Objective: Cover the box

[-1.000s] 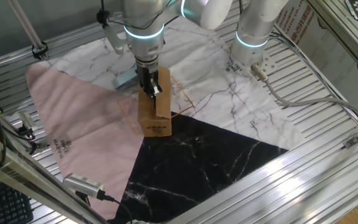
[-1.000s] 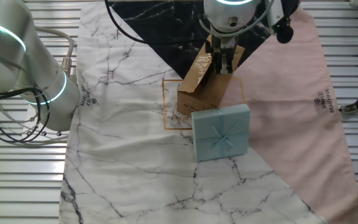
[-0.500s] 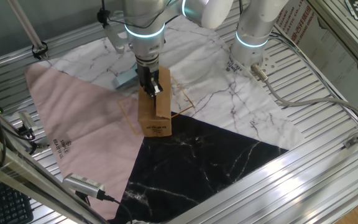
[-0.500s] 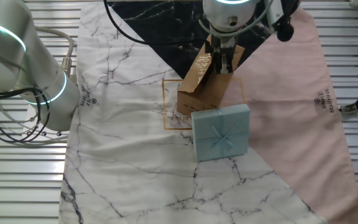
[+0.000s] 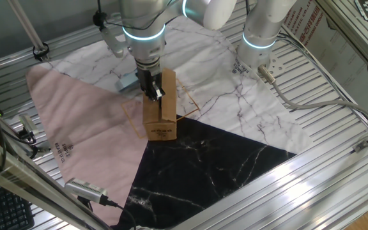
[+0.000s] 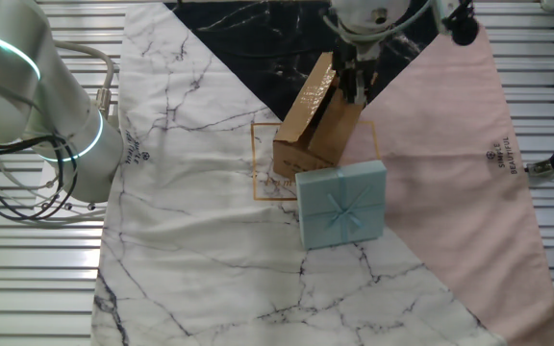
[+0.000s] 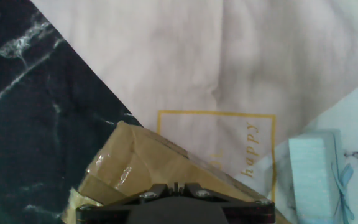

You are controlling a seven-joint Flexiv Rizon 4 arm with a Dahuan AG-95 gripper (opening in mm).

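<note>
A pale blue gift box [image 6: 342, 203] lies on a patterned cloth [image 6: 469, 192].

Small brown corrugated cardboard carton [image 5: 159, 115] sits mid-cloth with its top flaps folded over, slightly ajar. Pale blue gift box with ribbon bow [image 6: 342, 203] lies just beside the carton, closing off that flank. Second grey robot arm base [image 6: 29, 106] stands well apart at the cloth edge. Pink cloth section [image 5: 85, 134] and black marble-print section [image 5: 203, 160] are open room.
</note>
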